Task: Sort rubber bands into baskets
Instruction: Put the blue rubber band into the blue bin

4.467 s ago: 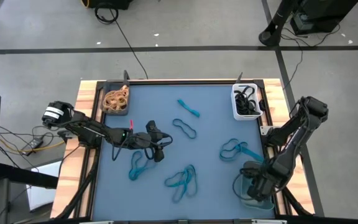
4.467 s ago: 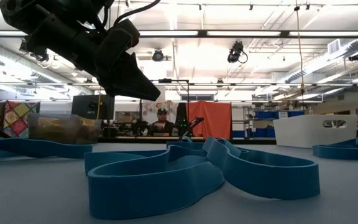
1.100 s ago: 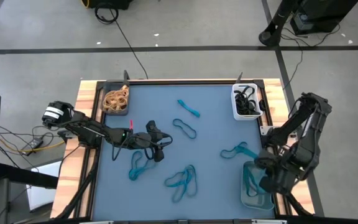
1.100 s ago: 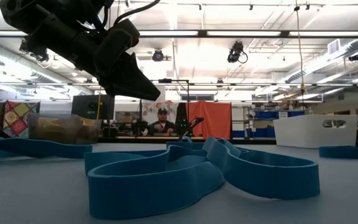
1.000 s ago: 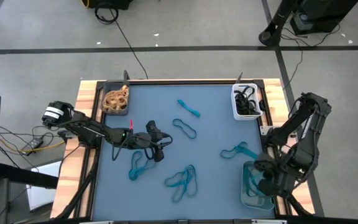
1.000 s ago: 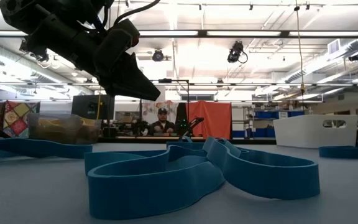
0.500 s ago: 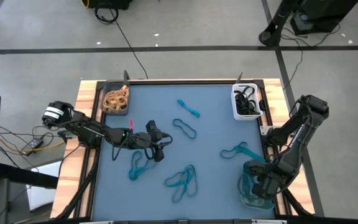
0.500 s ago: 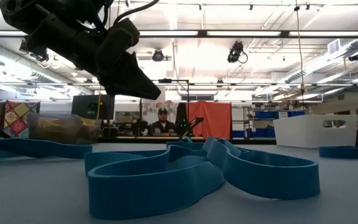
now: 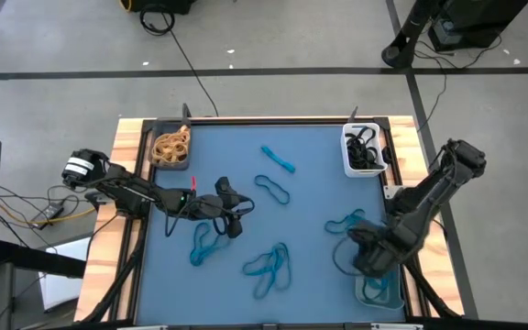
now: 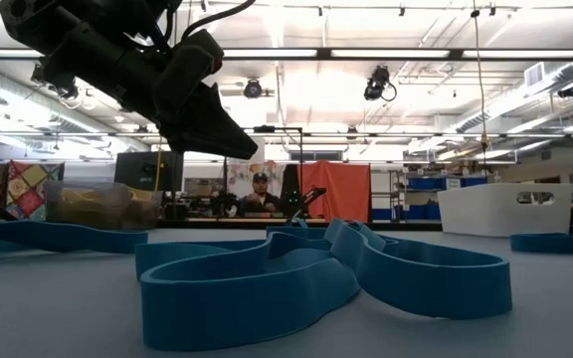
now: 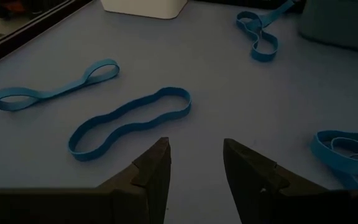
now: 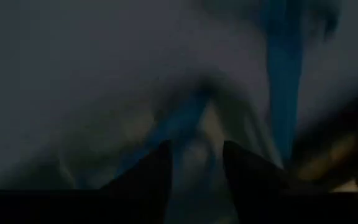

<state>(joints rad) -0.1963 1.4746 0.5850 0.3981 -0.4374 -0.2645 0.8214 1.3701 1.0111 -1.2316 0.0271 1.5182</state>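
We see blue desk (image 9: 310, 197) from above. Left pincer (image 9: 235, 216) hovers left of centre, fingers (image 11: 157, 167) apart, nothing between them; blue rubber bands (image 11: 131, 120) lie on desk just ahead of it. Right pincer (image 9: 367, 260) hangs at inner edge of grey-teal basket (image 9: 380, 291), near right corner; in its wrist view fingers (image 12: 160, 168) stand apart, blurred blue band (image 12: 284, 56) beyond. We note tan bands in dark basket (image 9: 170, 147) at far left corner, black bands in white basket (image 9: 363, 151) at far right. More blue bands (image 9: 267, 266) lie loose near front edge.
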